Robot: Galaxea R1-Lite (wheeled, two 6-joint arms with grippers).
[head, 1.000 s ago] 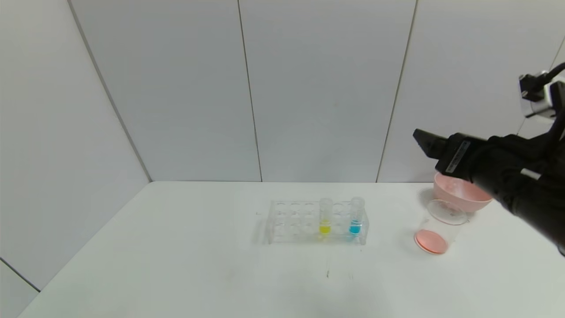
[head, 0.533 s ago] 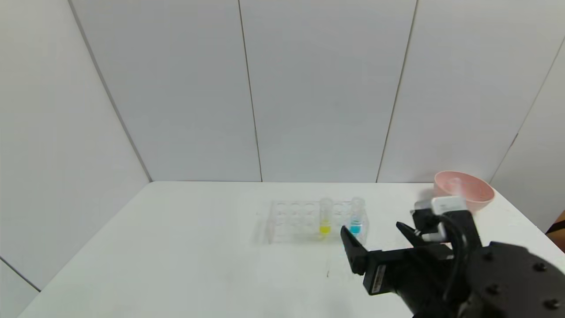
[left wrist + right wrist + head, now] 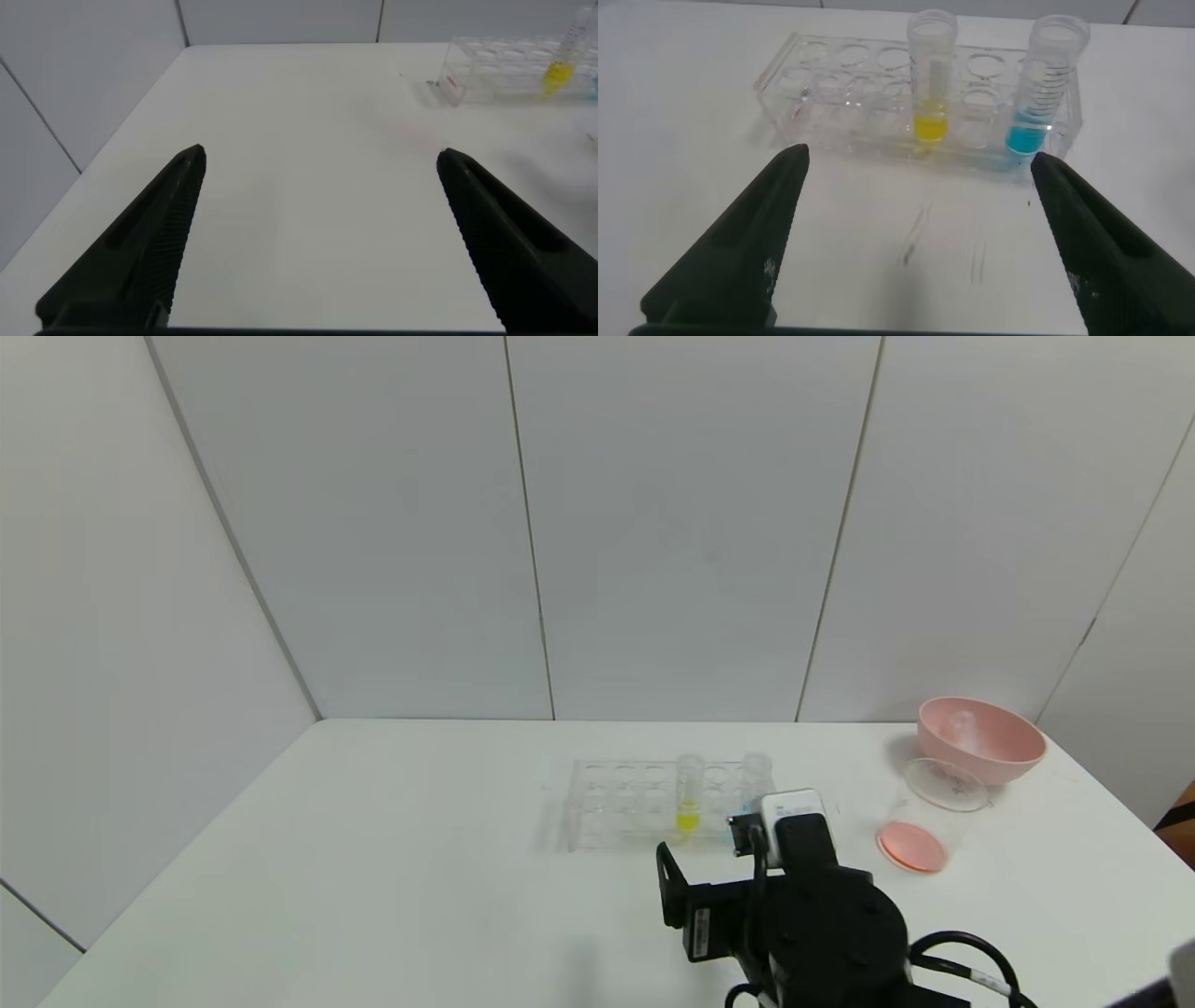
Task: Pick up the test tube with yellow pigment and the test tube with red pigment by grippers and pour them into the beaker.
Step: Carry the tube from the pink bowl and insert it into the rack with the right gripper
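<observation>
The yellow tube (image 3: 930,79) stands upright in the front row of the clear rack (image 3: 850,89) near the middle of the table (image 3: 373,859), with the blue tube (image 3: 1042,89) two holes along the same row. The right end effector (image 3: 920,238) sits just in front of the rack, low over the table, its fingers (image 3: 738,247) spread wide and aimed roughly at the yellow tube. The beaker (image 3: 929,821) stands well to the right, a red-orange layer in its bottom, just in front of a pink bowl (image 3: 980,739); no red tube is visible. The main risk I see is a spread this wide catching the blue tube or the rack wall on the way in, shoving the light rack or tipping a tube. A slanted grip could also let the smooth tube slip and spill. The left end effector (image 3: 318,243) hangs with fingers apart over bare table on the left, well clear of the rack.
</observation>
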